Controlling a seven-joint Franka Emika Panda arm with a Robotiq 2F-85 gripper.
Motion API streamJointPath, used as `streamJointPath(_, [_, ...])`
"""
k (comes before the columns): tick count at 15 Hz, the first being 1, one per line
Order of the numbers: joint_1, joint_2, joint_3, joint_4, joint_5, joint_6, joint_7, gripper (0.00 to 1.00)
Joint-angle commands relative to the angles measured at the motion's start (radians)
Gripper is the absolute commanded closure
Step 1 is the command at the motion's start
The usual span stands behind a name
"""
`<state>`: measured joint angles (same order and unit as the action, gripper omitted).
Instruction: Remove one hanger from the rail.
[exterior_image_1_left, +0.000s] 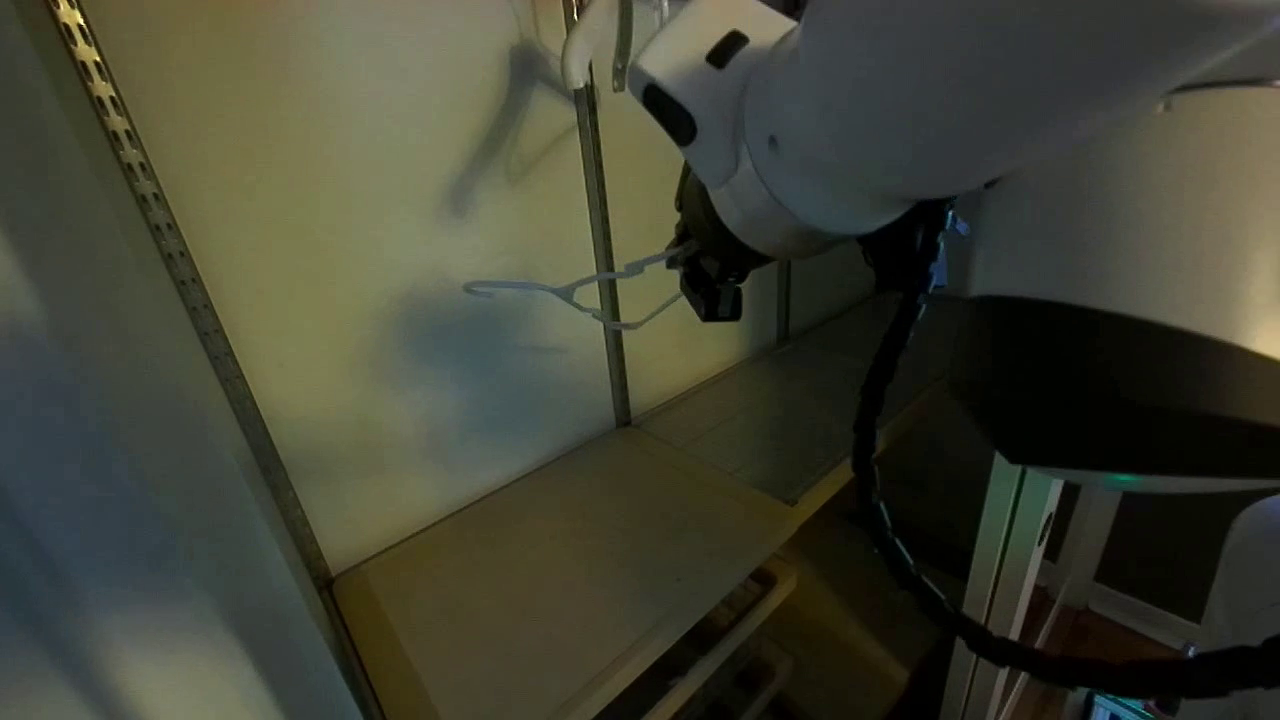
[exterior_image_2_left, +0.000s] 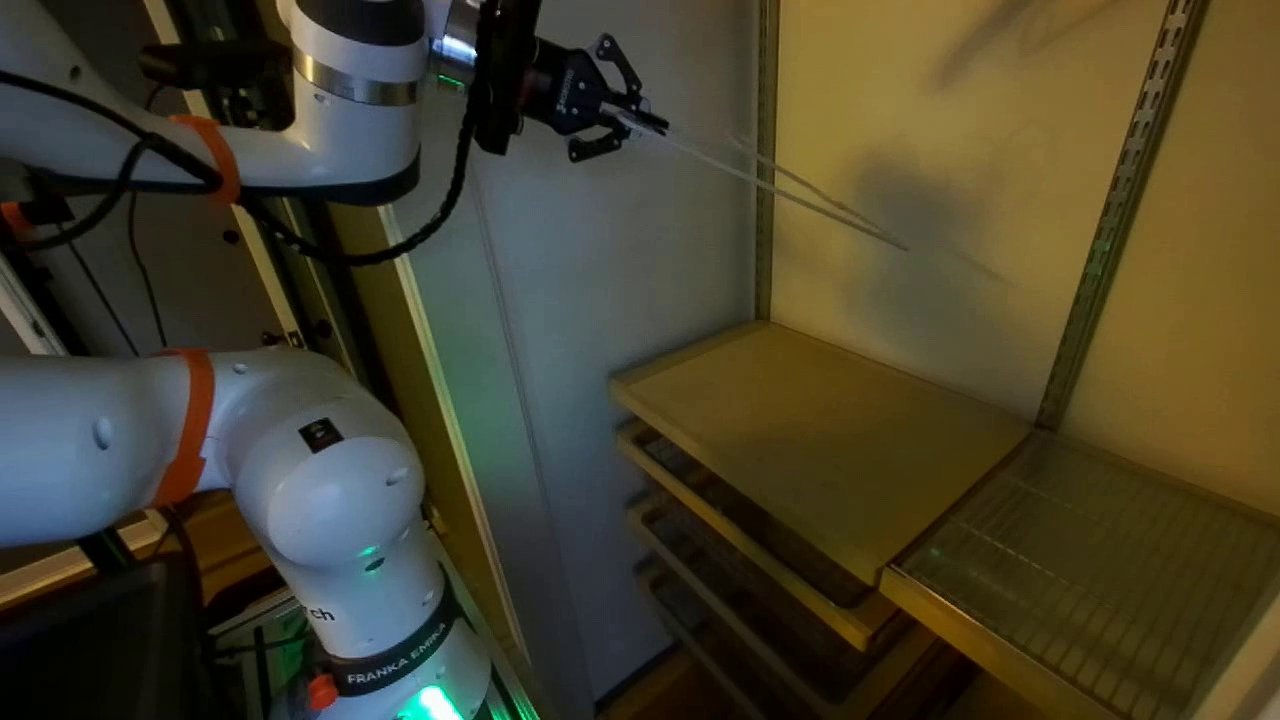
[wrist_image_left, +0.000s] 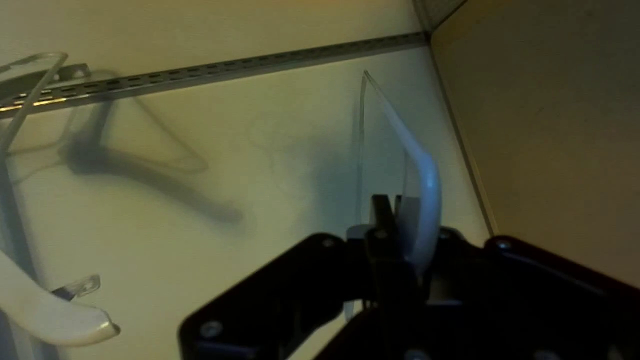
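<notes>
White hanger (exterior_image_1_left: 567, 294) | jaws clamped on it | yellowish wall (exterior_image_1_left: 330, 170) behind | tan shelf (exterior_image_1_left: 560, 570) below

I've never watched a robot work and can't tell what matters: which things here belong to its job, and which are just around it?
Part of the job:
thin white hanger, pinched in the gripper
rail, which I can't clearly pick out

Just around it:
thick pale hanger, only partly in view
slotted upright post
solid shelf
trays beneath it
</notes>
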<state>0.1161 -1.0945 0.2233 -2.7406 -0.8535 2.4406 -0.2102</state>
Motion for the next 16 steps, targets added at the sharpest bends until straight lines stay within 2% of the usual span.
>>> streamJointPath(1, [-0.023, -0.017, -0.024, -0.016, -0.095, 0.013, 0.018, 0.98])
streamJointPath(3, [-0.038, -0.018, -0.048, -0.016, -0.162, 0.023, 0.017, 0.98])
streamJointPath(4, [0.007, -0.009, -0.042, -0.009, -0.118, -0.019, 0.02, 0.93])
streamJointPath(9, [-0.003, -0.009, -0.06, -0.007, -0.154, -0.019, 0.02, 0.93])
streamJointPath(10, [-0.003, -0.009, -0.06, -0.007, -0.154, -0.019, 0.02, 0.98])
streamJointPath(14, [0.021, 0.091, -0.098, -0.014, -0.181, 0.099, 0.025, 0.98])
streamJointPath(16, [0.029, 0.145, -0.121, -0.017, -0.287, 0.159, 0.063, 0.98])
